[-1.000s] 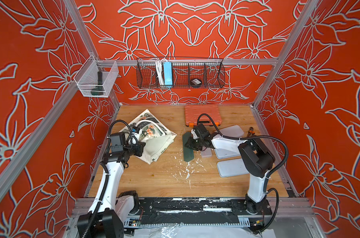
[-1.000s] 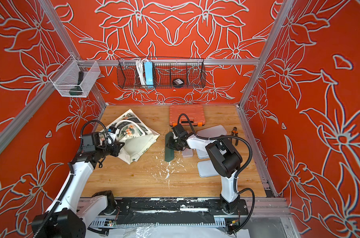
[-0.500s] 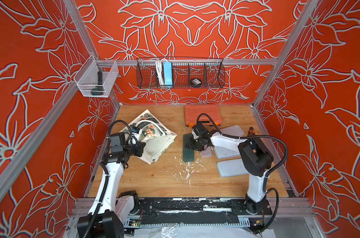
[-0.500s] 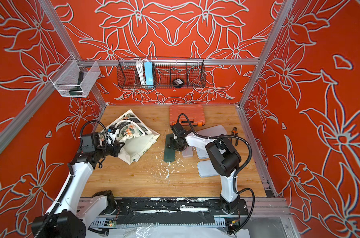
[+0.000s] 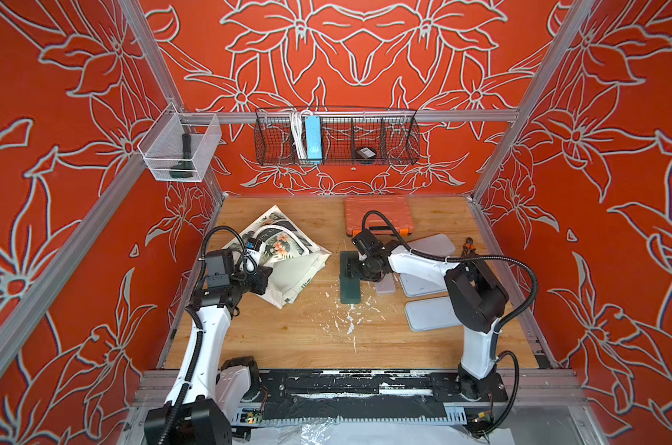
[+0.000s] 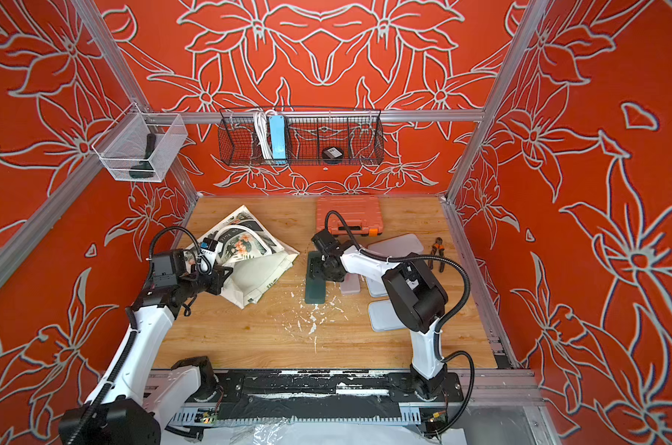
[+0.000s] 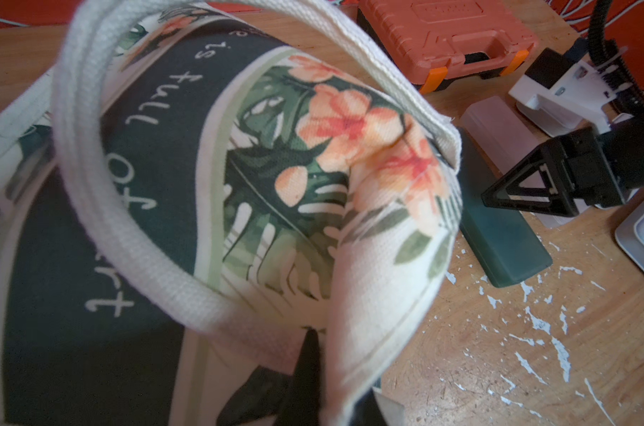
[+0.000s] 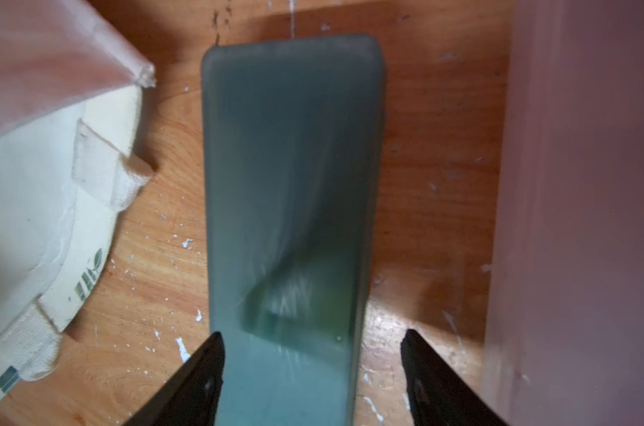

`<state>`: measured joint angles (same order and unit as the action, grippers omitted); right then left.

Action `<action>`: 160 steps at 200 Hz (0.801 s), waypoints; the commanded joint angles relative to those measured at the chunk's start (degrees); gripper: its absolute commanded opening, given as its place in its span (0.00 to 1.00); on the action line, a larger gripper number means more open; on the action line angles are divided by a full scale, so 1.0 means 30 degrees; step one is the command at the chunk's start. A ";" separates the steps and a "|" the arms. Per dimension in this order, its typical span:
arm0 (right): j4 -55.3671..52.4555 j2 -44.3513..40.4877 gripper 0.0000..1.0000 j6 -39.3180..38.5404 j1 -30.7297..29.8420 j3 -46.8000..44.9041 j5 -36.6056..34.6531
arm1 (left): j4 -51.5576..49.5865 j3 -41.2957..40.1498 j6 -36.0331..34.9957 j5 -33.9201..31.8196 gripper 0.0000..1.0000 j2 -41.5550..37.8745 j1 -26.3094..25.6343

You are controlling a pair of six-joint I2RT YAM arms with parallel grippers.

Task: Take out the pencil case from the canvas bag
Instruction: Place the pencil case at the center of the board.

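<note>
The canvas bag [image 5: 288,266] [image 6: 257,269] lies crumpled at the table's left, its flower print and looped handle filling the left wrist view [image 7: 313,184]. My left gripper [image 5: 263,279] [image 7: 313,339] is shut on the bag's cloth edge. The pencil case [image 5: 350,287] [image 6: 314,289], a dark green translucent box, lies flat on the wood to the right of the bag, outside it. My right gripper [image 5: 351,266] [image 8: 311,335] hovers over its far end, open, one finger on each side of the pencil case [image 8: 291,166], with a gap showing on one side.
An orange tool case [image 5: 378,212] sits at the back. Grey lids [image 5: 430,246] [image 5: 434,316] and a pinkish box [image 5: 384,287] lie close to the right of the pencil case. Pliers [image 5: 468,244] lie by the right wall. A wire basket [image 5: 336,136] hangs on the back wall.
My right gripper's jaws have spread apart and let go of the pencil case, which now rests on the table. The left arm and the bag have hardly moved.
</note>
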<state>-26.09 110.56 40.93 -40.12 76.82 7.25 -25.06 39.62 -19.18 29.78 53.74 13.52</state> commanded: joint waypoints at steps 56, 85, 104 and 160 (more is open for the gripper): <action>-0.2203 0.0566 0.85 0.0372 -0.1513 0.1527 -0.2967 | -0.0407 -0.0116 0.0476 0.0855 0.00 -0.0293 0.0064; -0.3382 0.1495 0.86 0.0232 -0.1817 0.2574 -0.3553 | -0.0436 -0.0142 0.0490 0.0855 0.00 -0.0321 0.0068; -0.3875 0.1979 0.86 0.0156 -0.1975 0.3113 -0.3646 | -0.0392 -0.0174 0.0477 0.0854 0.00 -0.0304 0.0064; -0.4517 0.2737 0.81 0.0031 -0.2008 0.3748 -0.4060 | -0.0377 -0.0256 0.0446 0.1118 0.00 -0.0307 0.0064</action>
<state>-36.14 117.32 41.28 -45.87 85.73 -2.17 -25.06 39.57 -19.16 29.98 53.74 13.52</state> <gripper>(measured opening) 0.829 0.086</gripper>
